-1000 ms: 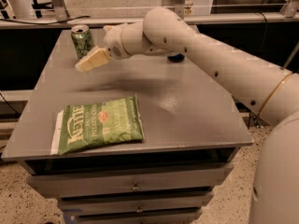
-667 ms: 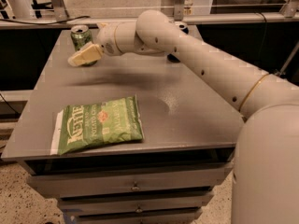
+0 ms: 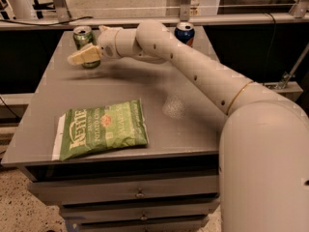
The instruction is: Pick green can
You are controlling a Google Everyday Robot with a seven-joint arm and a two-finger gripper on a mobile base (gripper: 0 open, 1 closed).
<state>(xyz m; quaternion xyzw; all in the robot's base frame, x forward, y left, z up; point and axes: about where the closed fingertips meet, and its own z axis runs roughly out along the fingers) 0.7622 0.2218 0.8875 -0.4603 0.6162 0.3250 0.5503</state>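
**Gripper at the green can, back left corner of the table**

The green can (image 3: 82,35) stands upright near the back left corner of the grey table (image 3: 159,86), with its long axis vertical. The gripper (image 3: 83,56) lies across the front of the can's lower half, so from this camera the can is directly behind it. They are touching or just apart, and I cannot say which. The gripper is released, not clenched on the can. The single arm (image 3: 193,64) reaches in from the right, low over the table top. A blue can (image 3: 184,32) stands well apart at the back edge, and a flat green chip bag (image 3: 104,128) lies near the front. The top is smooth and matte, with drawers (image 3: 140,193) under it. Behind it runs a rail (image 3: 241,19), and a speckled floor (image 3: 12,204) shows at the lower left.
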